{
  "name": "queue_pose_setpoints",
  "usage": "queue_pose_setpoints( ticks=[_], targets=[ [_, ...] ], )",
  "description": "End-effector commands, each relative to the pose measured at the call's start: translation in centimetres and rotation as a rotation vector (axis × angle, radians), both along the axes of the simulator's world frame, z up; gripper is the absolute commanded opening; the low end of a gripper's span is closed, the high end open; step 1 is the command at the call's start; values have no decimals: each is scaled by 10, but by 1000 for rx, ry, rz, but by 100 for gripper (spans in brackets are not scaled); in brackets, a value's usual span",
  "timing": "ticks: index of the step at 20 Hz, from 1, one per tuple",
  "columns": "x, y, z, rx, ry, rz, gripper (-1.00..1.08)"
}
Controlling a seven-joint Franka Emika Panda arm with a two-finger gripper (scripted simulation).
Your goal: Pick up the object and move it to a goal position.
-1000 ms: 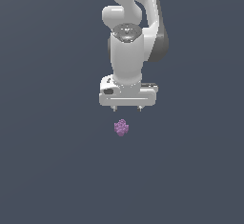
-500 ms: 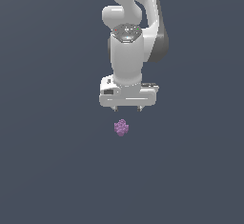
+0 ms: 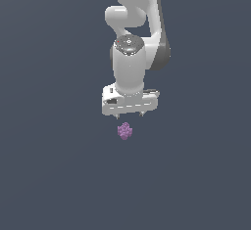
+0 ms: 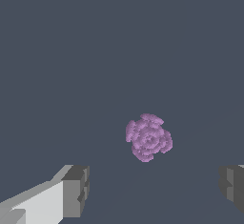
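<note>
A white robot arm [image 3: 139, 33] reaches down from the top of the exterior view, its wrist pointing straight down at a plain dark grey worktop [image 3: 54, 165]. No edge or corner of the worktop comes into either view, so the place of things on it can only be given relative to one another

The gripper [image 3: 129, 113] hangs above the surface with its jaws spread wide and nothing held between them. In the exterior view only two short dark tips show under the white cross-bar of the hand, one toward that view's left and one toward its right. In the wrist view the two fingers [image 4: 75, 189] stand far apart at opposite sides of the picture, each ending in a dark grey pad, with bare worktop in the gap

The task's thing is a small purple flower-like object, a bumpy rounded cluster much smaller than the hand. In the exterior view it shows just beneath the gripper, a little toward that view's left of the midpoint between the tips, and apart from them. In the wrist view the object appears from above as a round knobbly rosette, beyond the line between the two pads and touching neither; it sits closer to the middle of the gap than to either finger
</note>
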State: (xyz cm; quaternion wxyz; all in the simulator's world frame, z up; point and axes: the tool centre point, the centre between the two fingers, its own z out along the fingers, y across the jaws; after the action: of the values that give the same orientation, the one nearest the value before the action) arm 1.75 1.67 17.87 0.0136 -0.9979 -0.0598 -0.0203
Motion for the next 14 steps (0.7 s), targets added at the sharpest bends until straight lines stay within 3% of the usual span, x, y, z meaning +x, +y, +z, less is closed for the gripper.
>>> queue_pose_setpoints(
  ticks=[1, 14],
  targets=[
    [0, -2, -9, -7, 3, 50, 100],
    [-1, -16, -67, -34, 23, 376, 100]
  ],
)
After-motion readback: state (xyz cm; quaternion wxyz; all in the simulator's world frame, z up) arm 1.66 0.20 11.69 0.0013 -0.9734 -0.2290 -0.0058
